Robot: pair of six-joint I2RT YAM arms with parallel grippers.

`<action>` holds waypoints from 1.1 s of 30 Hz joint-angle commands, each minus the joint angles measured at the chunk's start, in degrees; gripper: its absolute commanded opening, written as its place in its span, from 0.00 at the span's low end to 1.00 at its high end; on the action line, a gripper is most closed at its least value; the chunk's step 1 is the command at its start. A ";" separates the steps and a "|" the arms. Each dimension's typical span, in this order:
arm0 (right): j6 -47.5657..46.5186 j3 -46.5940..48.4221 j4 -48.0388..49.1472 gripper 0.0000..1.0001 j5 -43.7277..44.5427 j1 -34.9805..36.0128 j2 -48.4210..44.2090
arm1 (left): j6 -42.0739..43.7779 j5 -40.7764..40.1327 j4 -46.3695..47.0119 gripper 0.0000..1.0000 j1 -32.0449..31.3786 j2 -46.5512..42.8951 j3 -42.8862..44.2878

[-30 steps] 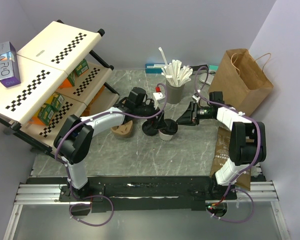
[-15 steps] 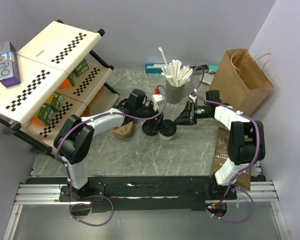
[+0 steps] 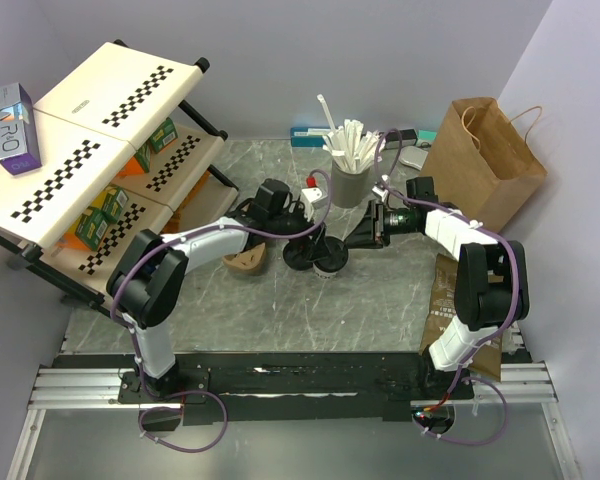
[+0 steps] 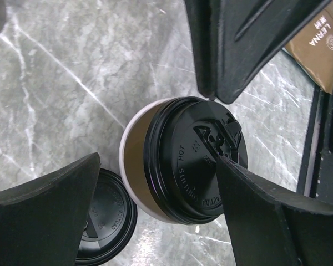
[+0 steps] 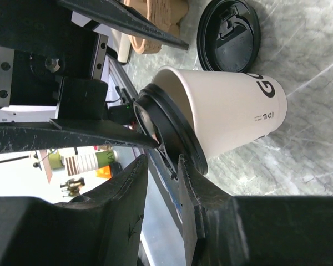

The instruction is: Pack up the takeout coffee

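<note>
Change: right gripper [image 5: 164,160] has shifted slightly, fingertips at lid [image 4: 194,158] rim. Lid now over cup [image 5: 227,116] mouth, tilted, seems not pressed down. Cup stands on table [image 4: 55,83], left gripper [image 4: 158,166] wide apart around it. Next: push lid flat.

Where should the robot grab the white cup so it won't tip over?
Probably around the cup, on its white paper wall just under the rim, coming down from above with jaws on either side. It stands upright, and the lid sits crooked, touched by the right gripper, so avoid the lid.
</note>
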 commanded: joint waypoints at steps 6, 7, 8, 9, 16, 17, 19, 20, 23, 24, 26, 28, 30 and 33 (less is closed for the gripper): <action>-1.31 2.64 -1.21 0.36 0.48 0.38 0.15 | -2.95 -2.41 2.53 0.91 1.94 -2.16 0.53; -1.40 2.55 -1.30 0.36 0.57 0.38 0.06 | -3.12 -2.41 2.62 0.91 2.29 -1.99 0.79; -1.57 2.46 -1.22 0.37 0.48 0.29 -0.12 | -3.56 -1.97 2.70 0.91 2.56 -1.90 0.88; -1.66 2.55 -1.30 0.37 0.57 0.38 -0.03 | -3.91 -1.80 2.88 0.91 2.74 -1.81 1.15; -1.75 2.64 -1.39 0.38 0.75 0.38 0.23 | -8.31 2.77 4.55 0.90 4.32 -0.06 2.47; -1.75 2.73 -1.56 0.37 0.66 0.38 0.32 | -8.92 2.78 4.64 0.90 4.41 0.21 2.55; -1.75 2.90 -1.65 0.38 0.66 0.29 0.41 | -9.36 2.60 4.81 0.90 4.58 0.74 2.99; -1.75 2.90 -1.74 0.38 0.74 0.38 0.41 | -9.37 2.34 4.81 0.90 4.58 0.91 3.26; -1.75 2.99 -1.83 0.38 0.74 0.38 0.41 | -10.15 2.42 4.81 0.90 5.11 1.88 4.22; -1.75 3.08 -1.83 0.38 0.75 0.47 0.41 | -10.24 2.34 4.81 0.90 5.37 2.32 4.49; -1.84 3.17 -1.83 0.38 0.75 0.38 0.41 | -10.42 2.42 4.99 0.90 5.55 2.85 5.01; -1.84 3.17 -1.92 0.38 0.75 0.47 0.50 | -10.51 2.51 4.73 0.89 5.90 3.46 5.45; -1.75 3.17 -1.83 0.39 0.48 0.56 0.50 | -10.68 2.51 4.90 0.89 6.25 4.16 5.98; -2.28 3.34 -2.18 0.40 0.13 0.82 0.50 | -10.77 3.04 4.90 0.89 6.60 4.87 6.42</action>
